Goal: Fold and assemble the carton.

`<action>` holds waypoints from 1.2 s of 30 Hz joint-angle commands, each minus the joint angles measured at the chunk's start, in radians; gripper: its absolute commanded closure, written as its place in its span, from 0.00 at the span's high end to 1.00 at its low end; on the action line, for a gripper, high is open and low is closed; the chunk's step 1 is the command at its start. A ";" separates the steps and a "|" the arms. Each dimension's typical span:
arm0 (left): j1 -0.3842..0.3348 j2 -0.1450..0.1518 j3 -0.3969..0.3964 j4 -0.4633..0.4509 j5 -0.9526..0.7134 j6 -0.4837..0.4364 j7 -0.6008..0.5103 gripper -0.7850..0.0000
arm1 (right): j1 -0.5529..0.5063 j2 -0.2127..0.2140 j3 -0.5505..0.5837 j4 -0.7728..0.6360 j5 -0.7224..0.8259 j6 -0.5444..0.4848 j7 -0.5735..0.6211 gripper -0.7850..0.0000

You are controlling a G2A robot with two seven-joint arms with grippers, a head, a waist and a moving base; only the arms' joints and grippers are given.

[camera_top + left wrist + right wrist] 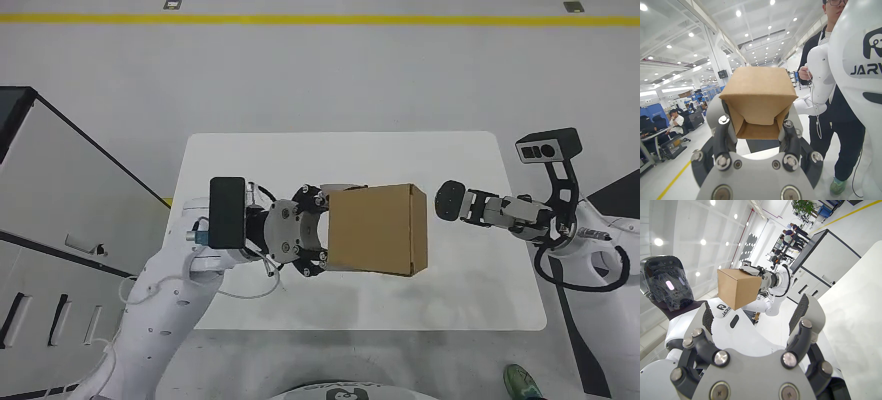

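Left gripper (pixel 756 121) holds your carton (pixel 378 228) by its flapped end. The right gripper (pixel 755 311) hangs wide open nearby. Closing flaps looks next: square it up first.

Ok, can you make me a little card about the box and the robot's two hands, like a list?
carton: brown, folded into a box shape, held in the air over the table
end facing the holding gripper: flaps tucked inward, not fully closed
left gripper: shut on one end of the carton, a finger on each side
right gripper: open, holding nothing, near the carton's other end but not touching it
table: white, below the carton
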 commanded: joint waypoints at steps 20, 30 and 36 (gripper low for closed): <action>-0.007 0.005 -0.032 -0.013 0.492 0.128 0.403 0.00 | 0.000 0.000 0.000 0.000 0.000 0.000 0.000 1.00; -0.019 0.010 -0.026 -0.002 0.596 0.219 0.540 0.00 | 0.000 0.000 0.000 0.000 0.000 0.000 0.000 1.00; -0.012 0.008 -0.023 -0.013 0.583 0.252 0.525 0.00 | 0.000 0.000 0.000 0.000 0.000 0.000 0.000 1.00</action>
